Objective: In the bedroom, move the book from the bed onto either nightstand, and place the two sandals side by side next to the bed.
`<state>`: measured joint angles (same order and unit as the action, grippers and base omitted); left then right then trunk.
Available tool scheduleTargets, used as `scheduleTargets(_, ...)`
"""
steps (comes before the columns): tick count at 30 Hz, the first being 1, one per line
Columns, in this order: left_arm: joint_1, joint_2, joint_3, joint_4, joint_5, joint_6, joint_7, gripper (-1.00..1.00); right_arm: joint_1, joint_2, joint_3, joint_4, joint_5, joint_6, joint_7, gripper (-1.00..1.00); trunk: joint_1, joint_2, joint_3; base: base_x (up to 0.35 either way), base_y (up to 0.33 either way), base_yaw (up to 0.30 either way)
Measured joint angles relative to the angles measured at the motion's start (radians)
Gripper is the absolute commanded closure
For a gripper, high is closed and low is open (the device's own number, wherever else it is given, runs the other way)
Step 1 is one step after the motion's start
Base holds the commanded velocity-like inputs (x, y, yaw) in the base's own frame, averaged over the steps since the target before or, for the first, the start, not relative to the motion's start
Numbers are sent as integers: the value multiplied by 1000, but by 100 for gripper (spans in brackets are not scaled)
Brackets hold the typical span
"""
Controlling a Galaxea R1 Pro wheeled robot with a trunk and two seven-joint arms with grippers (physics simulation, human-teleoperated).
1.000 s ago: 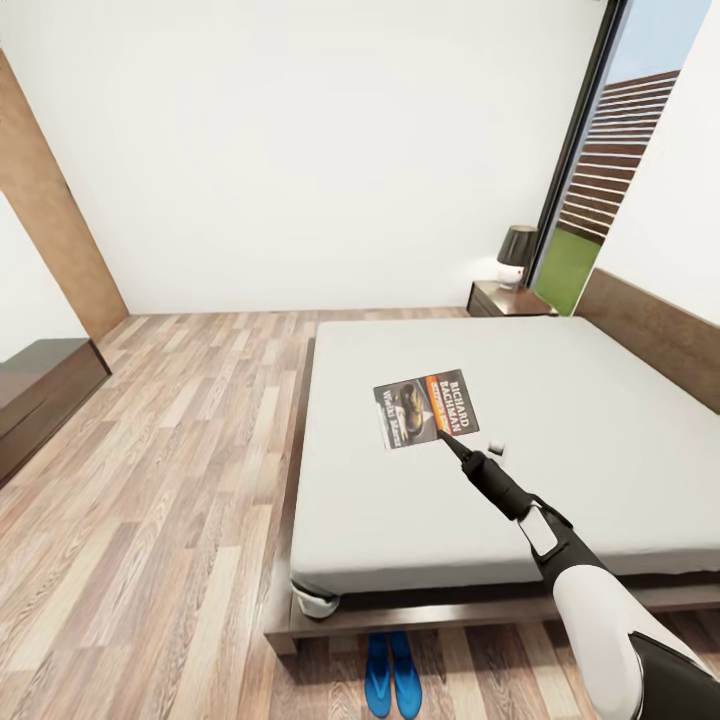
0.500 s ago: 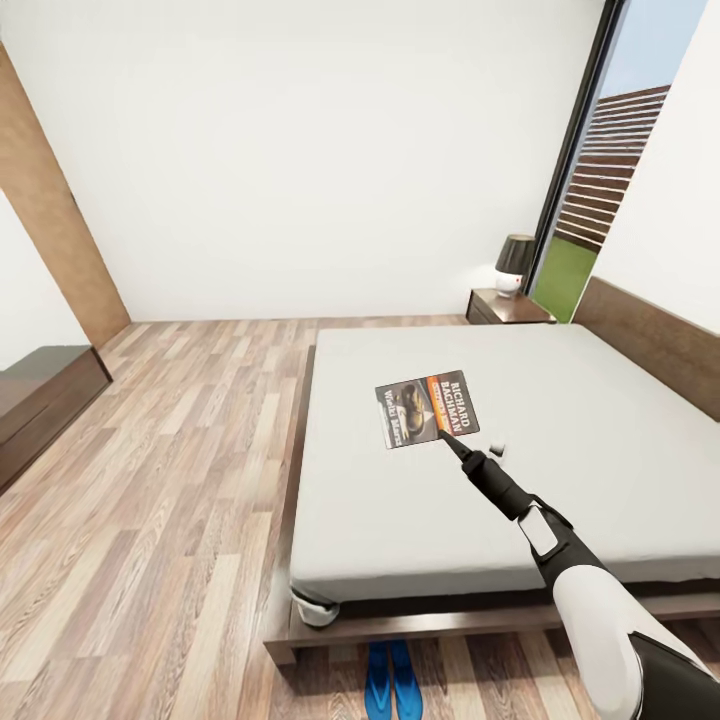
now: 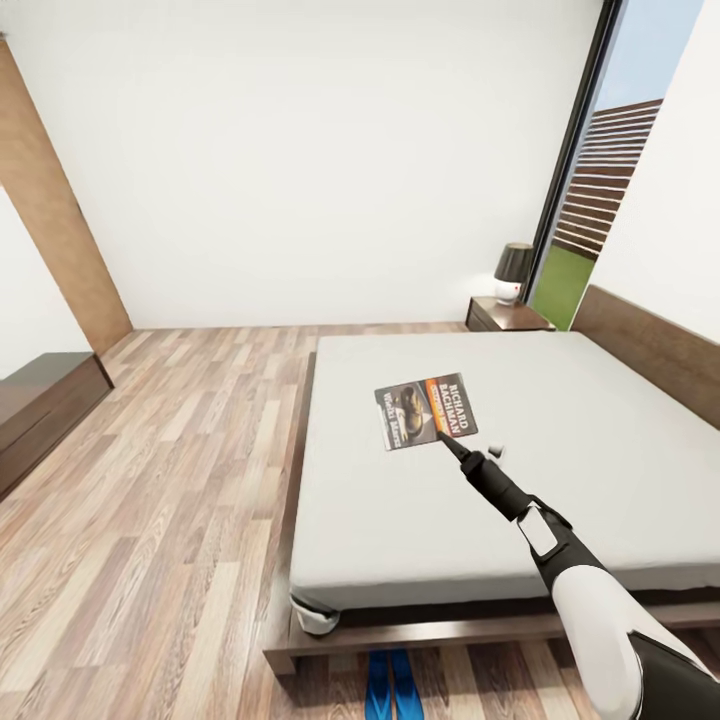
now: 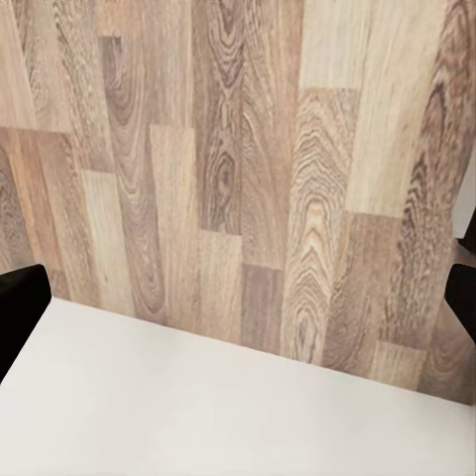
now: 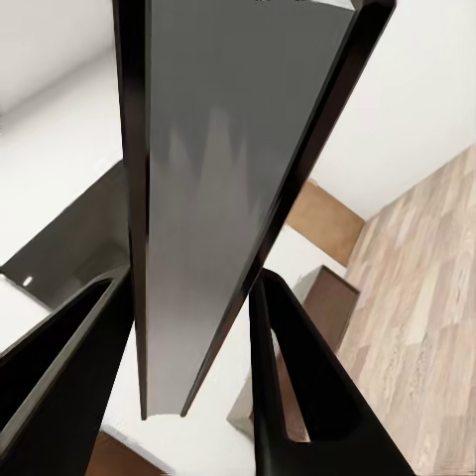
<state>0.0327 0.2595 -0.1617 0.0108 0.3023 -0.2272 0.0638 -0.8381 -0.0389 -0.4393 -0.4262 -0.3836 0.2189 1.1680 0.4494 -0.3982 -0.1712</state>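
The book (image 3: 426, 411), dark with an orange band, is over the middle of the light-grey bed (image 3: 560, 500). My right gripper (image 3: 446, 441) is shut on its near edge. In the right wrist view the book (image 5: 228, 178) is seen edge-on between the two dark fingers (image 5: 297, 397). The two blue sandals (image 3: 392, 683) lie side by side on the floor at the bed's foot, cut off by the picture's edge. The nightstand (image 3: 505, 315) stands beyond the bed's far corner. My left gripper (image 4: 238, 307) is open over the wood floor, with nothing between its fingertips (image 4: 20, 307).
A black-shaded lamp (image 3: 513, 272) stands on the nightstand beside the tall dark-framed window (image 3: 590, 200). The brown headboard (image 3: 650, 350) runs along the bed's right side. A long dark bench (image 3: 40, 405) sits at the left wall. Wood floor (image 3: 180, 480) spreads left of the bed.
The whole view has shifted, so the camera moved: bed, nightstand and sandals sit slightly lower in the picture. The right gripper stays shut on the book.
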Motion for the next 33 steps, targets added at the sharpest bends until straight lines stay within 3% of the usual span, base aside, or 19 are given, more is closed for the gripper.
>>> scheduleTargets(9,0,0,1,0,1,0,0,-100,0,2,2,0,-1,86,-92,100,0,0,15,0,0,66)
scheduleTargets(20,1,0,1,0,2,-1,0,-100,0,5,4,7,0,109,-139,100,0,0,32,0,0,74)
scheduleTargets(25,0,0,0,0,2,-2,0,-100,0,16,5,11,1,114,-171,100,0,0,40,0,0,76)
scheduleTargets(33,0,0,0,0,1,-2,0,-100,2,33,3,12,0,187,-198,100,0,0,53,0,0,75)
